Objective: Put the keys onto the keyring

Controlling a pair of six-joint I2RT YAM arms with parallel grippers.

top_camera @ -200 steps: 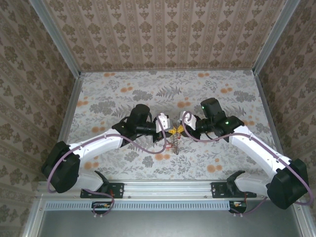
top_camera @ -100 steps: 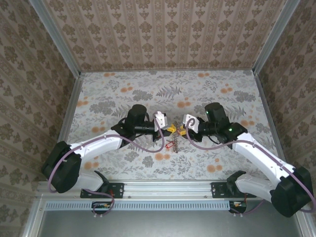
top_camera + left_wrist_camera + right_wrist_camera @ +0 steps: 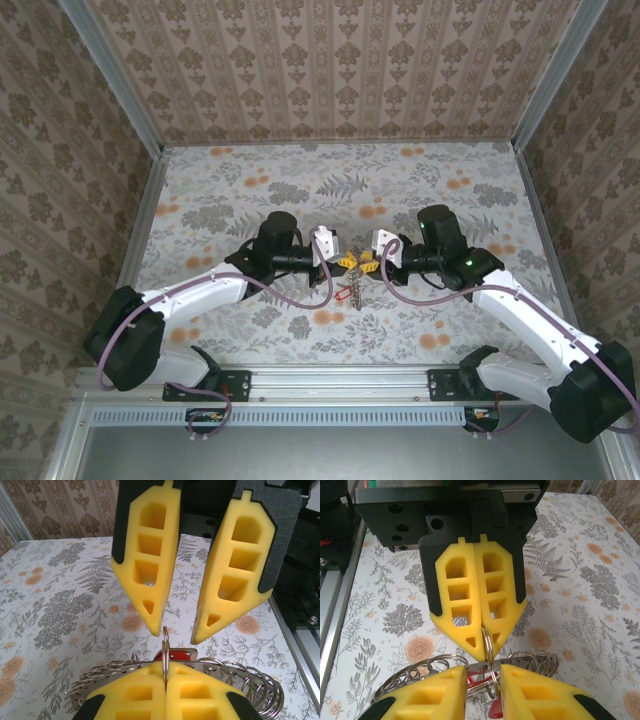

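The keyring (image 3: pixel 352 290) is a metal band fringed with many small wire rings (image 3: pixel 260 685). It hangs above the middle of the table. My left gripper (image 3: pixel 165 672) is shut on one upright split ring (image 3: pixel 165 642) of the keyring. My right gripper (image 3: pixel 483 672) faces it nose to nose and is open. That ring (image 3: pixel 488 642) and a smaller loop stand loose in the gap between its fingers. In the top view the left gripper (image 3: pixel 349 263) and the right gripper (image 3: pixel 363 266) nearly touch. A key with a red tag (image 3: pixel 498 711) dangles below the band, mostly hidden.
The floral tabletop (image 3: pixel 220 200) is boxed in by patterned walls (image 3: pixel 340 60) at the back and both sides. A metal rail (image 3: pixel 340 380) carrying the arm bases runs along the near edge. The keyring hangs well above the table.
My right gripper's jaws have parted and let go of the ring. Its arm has risen slightly. The left gripper has kept its grip and barely moved.
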